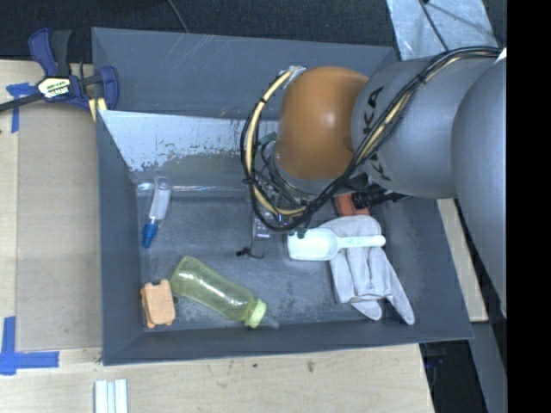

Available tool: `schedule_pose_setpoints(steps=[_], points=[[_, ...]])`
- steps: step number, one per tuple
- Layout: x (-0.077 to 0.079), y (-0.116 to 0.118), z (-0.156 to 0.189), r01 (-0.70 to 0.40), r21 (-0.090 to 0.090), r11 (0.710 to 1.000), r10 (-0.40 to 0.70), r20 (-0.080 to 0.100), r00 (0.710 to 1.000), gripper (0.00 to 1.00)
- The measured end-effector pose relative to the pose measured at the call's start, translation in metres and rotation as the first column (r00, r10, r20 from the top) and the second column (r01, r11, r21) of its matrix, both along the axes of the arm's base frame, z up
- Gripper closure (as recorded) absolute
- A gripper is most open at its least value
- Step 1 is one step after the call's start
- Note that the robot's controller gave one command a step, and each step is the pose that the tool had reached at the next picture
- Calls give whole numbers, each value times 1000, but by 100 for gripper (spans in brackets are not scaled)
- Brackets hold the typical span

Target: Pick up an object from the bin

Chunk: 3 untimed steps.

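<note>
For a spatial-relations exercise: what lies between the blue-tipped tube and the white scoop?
The gripper stands between the blue-tipped tube and the white scoop; the camera view shows it.

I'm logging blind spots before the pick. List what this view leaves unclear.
Camera view:
1. A reddish thing beside the white scoop: mostly under the arm, kind unclear.
2. The white cloth: top edge covered by the arm.
3. A small dark speck below the gripper: too small to identify.

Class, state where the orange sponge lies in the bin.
In the camera view, the orange sponge lies in the lower-left corner of the bin, beside the yellow-green bottle.
</note>
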State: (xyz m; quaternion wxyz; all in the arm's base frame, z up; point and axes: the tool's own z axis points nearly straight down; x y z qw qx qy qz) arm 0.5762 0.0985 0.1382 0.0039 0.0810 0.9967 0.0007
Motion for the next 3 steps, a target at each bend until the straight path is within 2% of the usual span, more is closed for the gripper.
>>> schedule_pose_setpoints(steps=[1,2,3], points=[[16,-38,36,-9,0,1000,9,-8,1000,0],[34,-58,46,13,-3,1000,-13,5,1000,0],[16,-88,-4,-20,2,1000,20,-1,1000,0]])
